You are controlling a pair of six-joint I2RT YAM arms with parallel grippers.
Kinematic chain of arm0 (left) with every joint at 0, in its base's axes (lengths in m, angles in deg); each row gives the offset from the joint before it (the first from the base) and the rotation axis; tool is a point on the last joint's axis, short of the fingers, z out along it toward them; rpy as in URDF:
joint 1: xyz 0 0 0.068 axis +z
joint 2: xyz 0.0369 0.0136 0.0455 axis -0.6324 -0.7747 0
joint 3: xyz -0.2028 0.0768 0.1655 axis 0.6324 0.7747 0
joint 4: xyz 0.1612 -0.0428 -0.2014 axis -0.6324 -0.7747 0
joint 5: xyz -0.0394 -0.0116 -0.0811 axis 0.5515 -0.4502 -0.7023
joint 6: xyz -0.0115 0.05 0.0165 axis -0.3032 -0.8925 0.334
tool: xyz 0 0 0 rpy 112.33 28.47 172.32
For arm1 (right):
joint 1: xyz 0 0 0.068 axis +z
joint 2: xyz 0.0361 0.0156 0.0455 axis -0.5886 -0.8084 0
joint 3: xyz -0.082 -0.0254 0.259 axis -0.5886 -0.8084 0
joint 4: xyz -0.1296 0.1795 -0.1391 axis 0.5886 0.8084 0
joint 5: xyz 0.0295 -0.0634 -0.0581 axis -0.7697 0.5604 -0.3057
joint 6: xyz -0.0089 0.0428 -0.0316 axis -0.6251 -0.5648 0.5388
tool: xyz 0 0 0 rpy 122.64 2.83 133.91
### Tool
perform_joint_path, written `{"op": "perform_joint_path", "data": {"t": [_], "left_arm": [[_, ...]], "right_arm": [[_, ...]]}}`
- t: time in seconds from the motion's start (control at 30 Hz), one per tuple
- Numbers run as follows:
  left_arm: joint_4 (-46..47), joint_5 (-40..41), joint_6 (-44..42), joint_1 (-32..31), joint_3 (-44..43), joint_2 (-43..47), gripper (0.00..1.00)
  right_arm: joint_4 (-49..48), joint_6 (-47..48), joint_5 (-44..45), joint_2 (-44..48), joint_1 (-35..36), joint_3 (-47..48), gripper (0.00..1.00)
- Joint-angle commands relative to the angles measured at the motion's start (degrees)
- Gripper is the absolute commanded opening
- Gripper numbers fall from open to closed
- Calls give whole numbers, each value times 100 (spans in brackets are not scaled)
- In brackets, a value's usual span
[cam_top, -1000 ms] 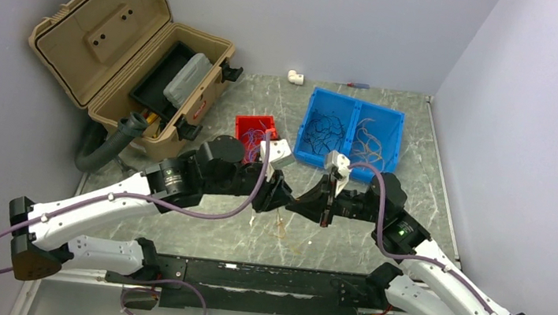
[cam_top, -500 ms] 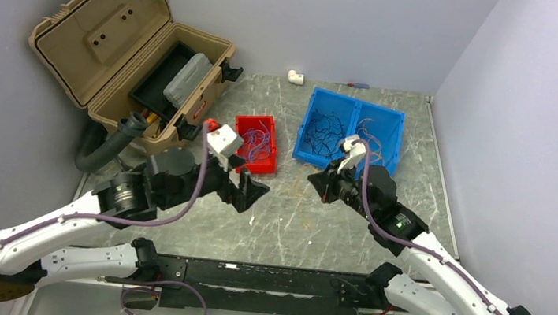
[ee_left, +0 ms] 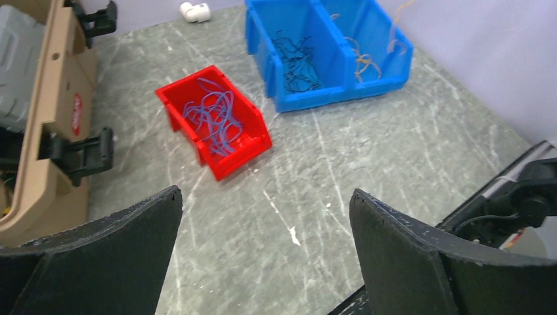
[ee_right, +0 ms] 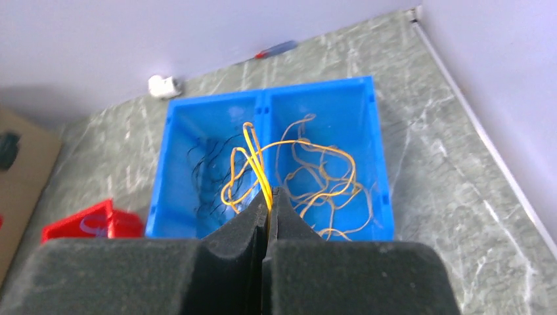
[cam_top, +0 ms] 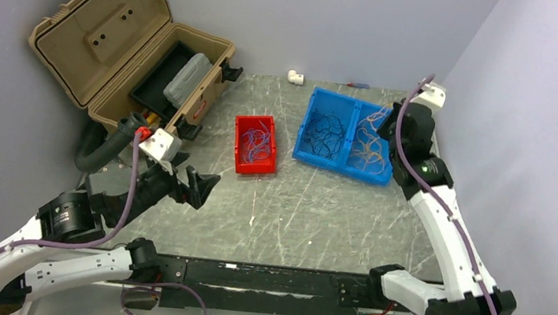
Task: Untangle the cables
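- Left fingers (ee_left: 141,239) are spread wide with nothing between them, hanging above the bare surface (ee_left: 394,151).
- Right fingers (ee_right: 266,220) are pressed tight together, pinching one yellow-orange cable (ee_right: 255,152) at their tips.
- That pinched cable rises from the tips as a narrow loop, with the blue bin (ee_right: 315,86) beyond and below it.
- Beneath the right fingers, the right compartment of the blue bin holds a loose heap of yellow-orange cables (ee_right: 325,177).
- Left of the right fingers, the bin's other compartment holds thin black cables (ee_right: 207,169).
- Ahead of the left fingers, seen through the gap between them, a red bin (ee_left: 231,163) sits on the surface, well apart from the tips.
- Blue and purple cables (ee_left: 213,118) lie tangled inside the red bin.
- Beyond the red bin from the left fingers stands the blue bin.
- To the left of the left fingers, an open tan case (cam_top: 115,36) sits at the edge of the surface.
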Motion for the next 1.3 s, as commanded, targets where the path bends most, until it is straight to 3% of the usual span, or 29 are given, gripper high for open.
{"op": "perform_joint_path", "data": {"t": [0.0, 0.33, 0.37, 0.43, 0.47, 0.5, 0.67, 0.9, 1.13, 1.2, 1.27], "left_arm": [[-365, 532, -149, 13, 167, 136, 99], [-564, 761, -170, 13, 354, 218, 99], [-551, 745, -188, 13, 370, 231, 100], [-551, 716, -197, 13, 373, 241, 99], [-587, 705, -178, 13, 362, 240, 99], [-614, 705, -171, 7, 352, 229, 99], [-658, 752, -125, 8, 362, 191, 99], [-442, 624, 122, 13, 555, 164, 99], [80, 405, 775, 13, 974, 6, 99], [89, 790, 1303, 11, 1144, -67, 99], [214, 1119, 1674, 12, 1413, -122, 100]], "right_arm": [[-28, 18, 502, -703, -304, 477, 0], [-940, -220, 83, -2214, -954, 226, 0], [-855, -222, 86, -2388, -975, 337, 7], [-411, -241, 105, -2690, -998, 693, 59], [-202, -279, 138, -2769, -1004, 853, 73], [-60, -306, 153, -2778, -1000, 925, 77], [-72, -325, -61, -2188, -1003, 637, 78], [27, -466, -1086, -1096, -999, -313, 80], [-1295, -149, -2367, 661, -999, -2174, 82], [-1831, -144, -2633, 1209, -999, -2828, 98], [-2477, -490, -2404, 1778, -997, -3594, 100]]}}
